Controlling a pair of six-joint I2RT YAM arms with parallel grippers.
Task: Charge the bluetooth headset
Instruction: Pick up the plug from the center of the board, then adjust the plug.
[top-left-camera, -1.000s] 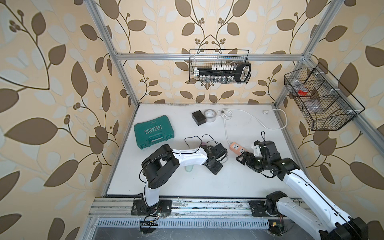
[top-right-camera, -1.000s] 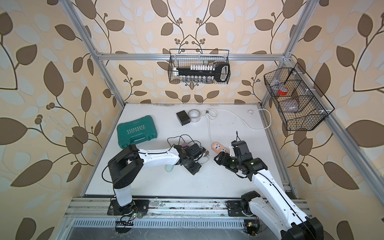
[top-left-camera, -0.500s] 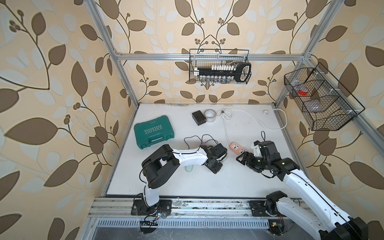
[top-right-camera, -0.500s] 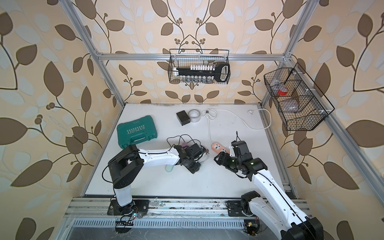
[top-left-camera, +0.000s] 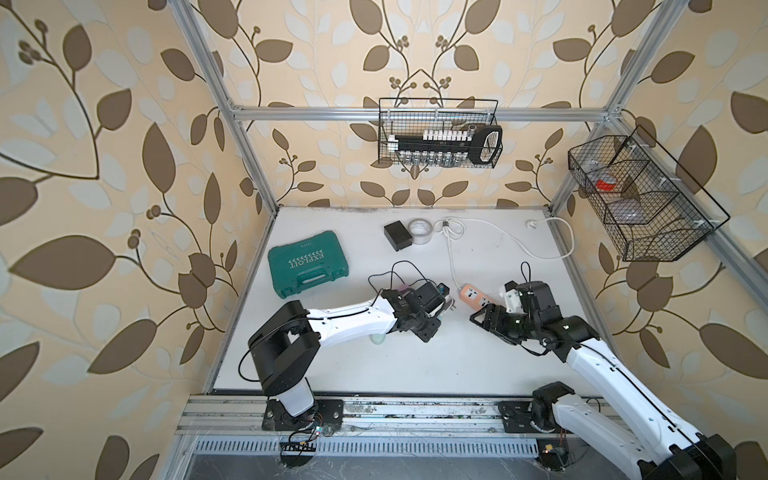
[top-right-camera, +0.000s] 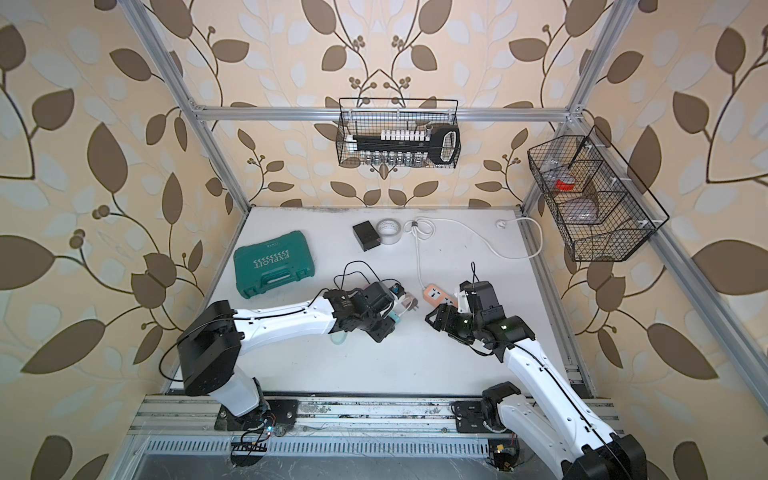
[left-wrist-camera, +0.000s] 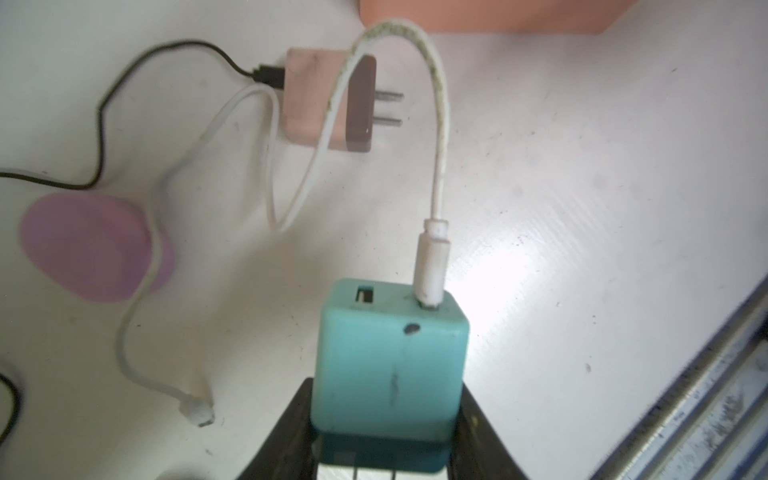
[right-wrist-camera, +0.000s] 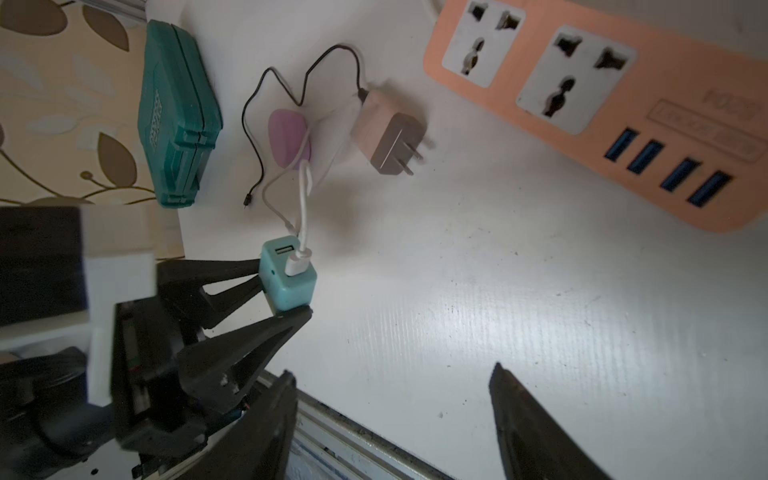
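The teal USB charger cube (left-wrist-camera: 390, 361) is a small, rigid plastic block, light by the look of it. Its smooth faces could slip under a twisting load, so the flat opposite sides are the place to take it, leaving the prong end free for a socket. The left gripper (right-wrist-camera: 284, 291) has it that way: jaws clamped on two opposite faces, the port face turned outward, and a white cable (left-wrist-camera: 440, 124) plugged into one of the two ports. That cable is limp and should drag rather than resist, though it may tug at what it crosses. It runs over the lilac oval case (left-wrist-camera: 91, 249), which I take for the headset's, and its far plug seems to lie loose on the table (top-left-camera: 415, 374). The case looks light, rounded and slick, best pinched across its narrow width. In both top views it sits a little below the centre of the frame, just beyond the left wrist, with a pink wall plug (right-wrist-camera: 386, 133) between it and the peach power strip (top-left-camera: 473, 296). The left arm lies low, stretched rightward from its base at lower centre-left. The right arm reaches up and left from the lower right corner, and the right gripper (top-left-camera: 478, 321) points at the charger from just below the strip, jaws apart and empty
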